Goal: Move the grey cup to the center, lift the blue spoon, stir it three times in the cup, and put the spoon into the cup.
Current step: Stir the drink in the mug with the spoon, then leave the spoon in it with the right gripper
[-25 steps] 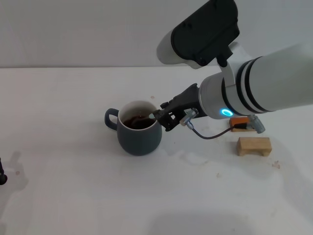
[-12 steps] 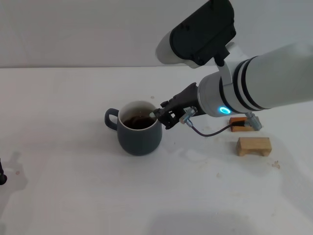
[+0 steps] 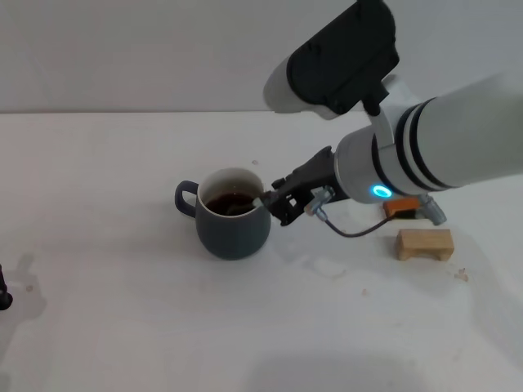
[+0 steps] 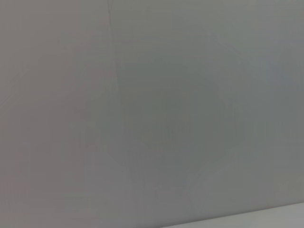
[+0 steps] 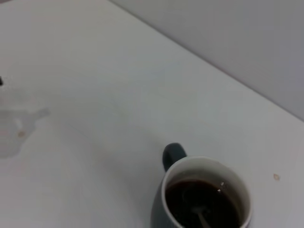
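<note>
The grey cup (image 3: 231, 225) stands on the white table, its handle toward the left, with dark brown liquid inside; the right wrist view also shows the cup (image 5: 164, 209). The blue spoon (image 3: 259, 198) leans over the cup's right rim, its pale handle end pinched in my right gripper (image 3: 272, 200), which is shut on it just right of the rim. The spoon's bowl (image 5: 201, 216) dips into the liquid. Only a dark tip of my left gripper (image 3: 3, 296) shows at the left edge, far from the cup.
An orange block (image 3: 400, 207) lies partly behind my right arm, and a pale wooden block (image 3: 424, 243) lies right of the cup. Faint wet marks dot the table (image 3: 122, 163) near the cup. The left wrist view shows only a blank grey wall.
My right gripper has shifted slightly to the right and down with the spoon, and the spoon's bowl has moved across the liquid. The cup has stayed in place.
</note>
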You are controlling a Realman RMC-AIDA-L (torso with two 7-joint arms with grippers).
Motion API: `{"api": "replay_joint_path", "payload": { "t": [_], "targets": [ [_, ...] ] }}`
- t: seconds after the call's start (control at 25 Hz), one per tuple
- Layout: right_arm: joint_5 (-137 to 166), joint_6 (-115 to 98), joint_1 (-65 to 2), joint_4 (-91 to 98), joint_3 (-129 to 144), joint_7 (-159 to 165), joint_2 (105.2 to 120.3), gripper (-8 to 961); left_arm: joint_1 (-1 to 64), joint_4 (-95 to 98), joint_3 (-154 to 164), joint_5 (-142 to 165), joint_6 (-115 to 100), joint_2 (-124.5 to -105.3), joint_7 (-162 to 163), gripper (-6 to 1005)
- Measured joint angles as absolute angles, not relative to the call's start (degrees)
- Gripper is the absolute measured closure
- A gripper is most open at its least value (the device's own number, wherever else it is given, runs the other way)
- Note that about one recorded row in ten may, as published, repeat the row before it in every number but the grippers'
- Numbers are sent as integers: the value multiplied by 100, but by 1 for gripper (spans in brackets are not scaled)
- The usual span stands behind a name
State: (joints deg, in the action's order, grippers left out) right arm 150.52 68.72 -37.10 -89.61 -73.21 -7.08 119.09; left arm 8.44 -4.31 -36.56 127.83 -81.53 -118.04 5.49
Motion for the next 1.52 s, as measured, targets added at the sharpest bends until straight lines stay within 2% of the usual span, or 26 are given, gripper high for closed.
{"api": "replay_joint_path", "payload": {
  "t": [0.8,1.52],
  "targets": [
    [14906,6175,-4064,-8235,-7228,-839,11904,797,844,-431,-3639,12799,-8183,-11809,554,1001],
    [14920,6540,-3726,-8740,-7330,-897,11907,797,869,-431,-3629,12797,-8142,-11813,554,1001]
  ]
}}
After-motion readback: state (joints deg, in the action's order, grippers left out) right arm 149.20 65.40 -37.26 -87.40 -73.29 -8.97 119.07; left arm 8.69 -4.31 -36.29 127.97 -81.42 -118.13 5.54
